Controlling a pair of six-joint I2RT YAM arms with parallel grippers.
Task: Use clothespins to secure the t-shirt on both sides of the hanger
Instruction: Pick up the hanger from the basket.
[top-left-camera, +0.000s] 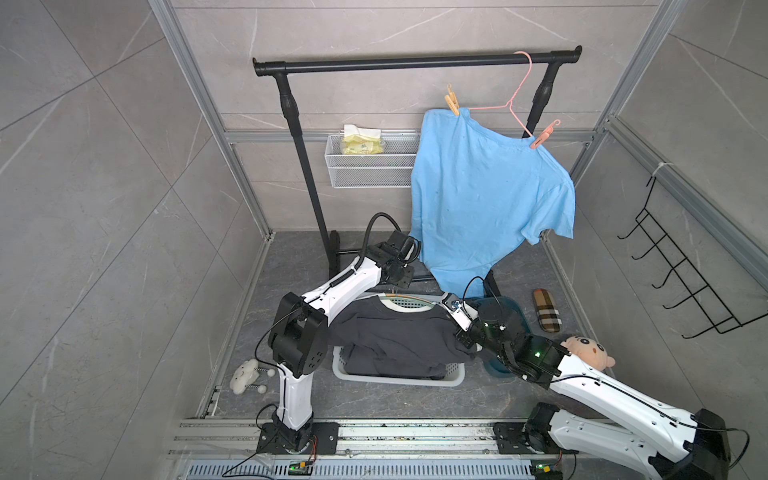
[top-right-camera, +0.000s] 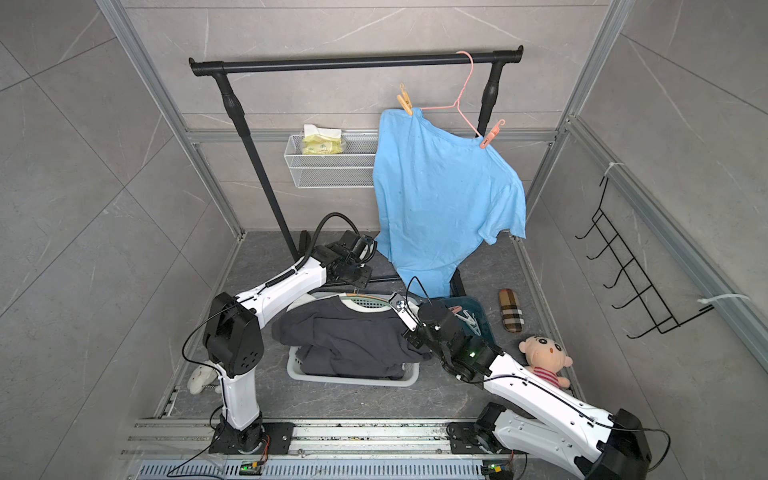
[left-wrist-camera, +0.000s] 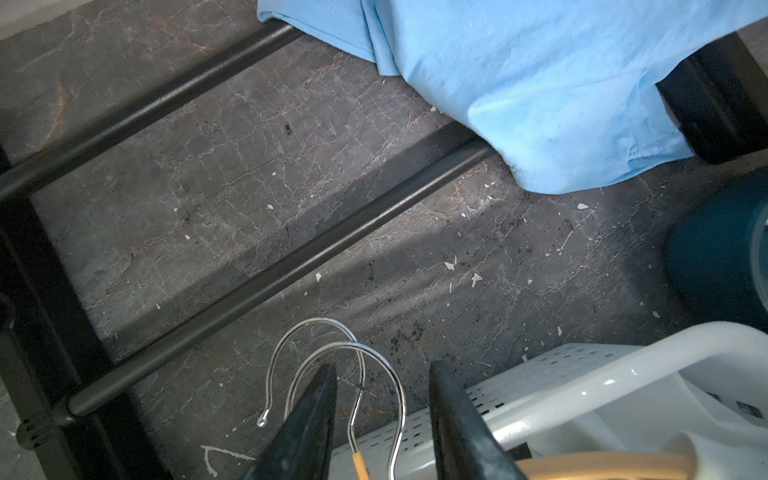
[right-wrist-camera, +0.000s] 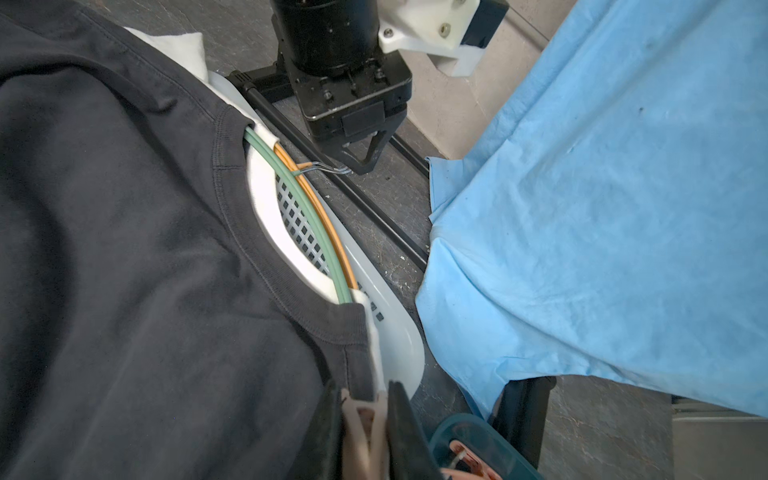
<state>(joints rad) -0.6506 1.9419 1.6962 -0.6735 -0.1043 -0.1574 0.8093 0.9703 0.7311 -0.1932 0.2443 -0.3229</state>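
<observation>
A blue t-shirt hangs on a pink hanger at the rack's right end. A tan clothespin is clipped at its left shoulder and a pink clothespin at its right. A dark t-shirt lies over the white basket, with green and orange hangers in its neck. My left gripper is open, straddling their metal hooks. My right gripper is shut on a pale clothespin at the dark shirt's shoulder.
A teal bin holding clothespins sits right of the basket. The black rack has floor bars behind the basket. A wire shelf, plaid case, plush doll, white plush and wall hooks surround the area.
</observation>
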